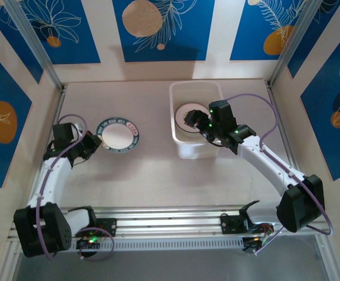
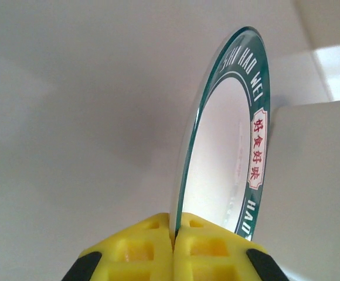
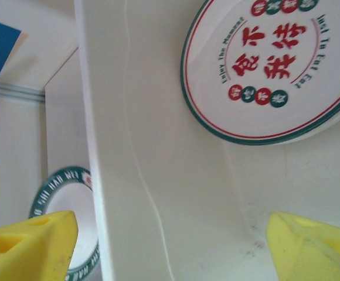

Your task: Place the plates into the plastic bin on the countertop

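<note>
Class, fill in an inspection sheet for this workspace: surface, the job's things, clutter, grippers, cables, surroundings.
Surface: pale countertop, no spills seen.
Job's things: green-rimmed plate left of the plastic bin; red-lettered plate lying inside it.
Clutter: nothing seen.
Grippers: left gripper shut on the green-rimmed plate's rim; right gripper open above the bin.
Cables: purple cable along each arm.
Surroundings: cream walls, blue printed panels, aluminium rail.

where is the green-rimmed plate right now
In the top view, the green-rimmed plate is left of the plastic bin, its left rim pinched by the left gripper.
</note>
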`<move>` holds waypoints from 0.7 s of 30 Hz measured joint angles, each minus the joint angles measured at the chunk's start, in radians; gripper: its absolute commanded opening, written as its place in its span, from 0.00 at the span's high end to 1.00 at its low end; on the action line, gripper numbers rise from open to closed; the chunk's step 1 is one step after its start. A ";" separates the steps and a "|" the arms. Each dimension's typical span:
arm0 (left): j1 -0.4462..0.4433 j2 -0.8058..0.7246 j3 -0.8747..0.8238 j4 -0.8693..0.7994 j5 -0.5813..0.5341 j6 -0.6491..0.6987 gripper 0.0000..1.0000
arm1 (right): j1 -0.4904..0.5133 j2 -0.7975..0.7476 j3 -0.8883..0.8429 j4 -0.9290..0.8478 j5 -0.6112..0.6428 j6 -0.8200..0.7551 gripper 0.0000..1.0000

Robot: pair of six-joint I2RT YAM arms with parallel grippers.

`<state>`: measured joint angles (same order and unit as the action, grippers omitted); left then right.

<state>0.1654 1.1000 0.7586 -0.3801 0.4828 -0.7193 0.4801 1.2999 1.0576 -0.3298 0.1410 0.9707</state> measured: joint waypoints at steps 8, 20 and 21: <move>-0.021 -0.059 0.106 0.074 0.065 -0.088 1.00 | 0.060 -0.015 0.042 0.037 -0.091 -0.048 0.32; -0.213 -0.018 0.228 0.240 0.097 -0.180 1.00 | 0.152 -0.013 0.056 0.209 -0.187 -0.080 0.43; -0.221 -0.018 0.228 0.247 0.097 -0.187 1.00 | 0.156 -0.010 0.057 0.219 -0.187 -0.079 0.44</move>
<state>-0.0559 1.0821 0.9867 -0.1329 0.5797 -0.9062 0.6357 1.2900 1.1149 -0.1112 -0.0463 0.8913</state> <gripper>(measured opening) 0.063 0.576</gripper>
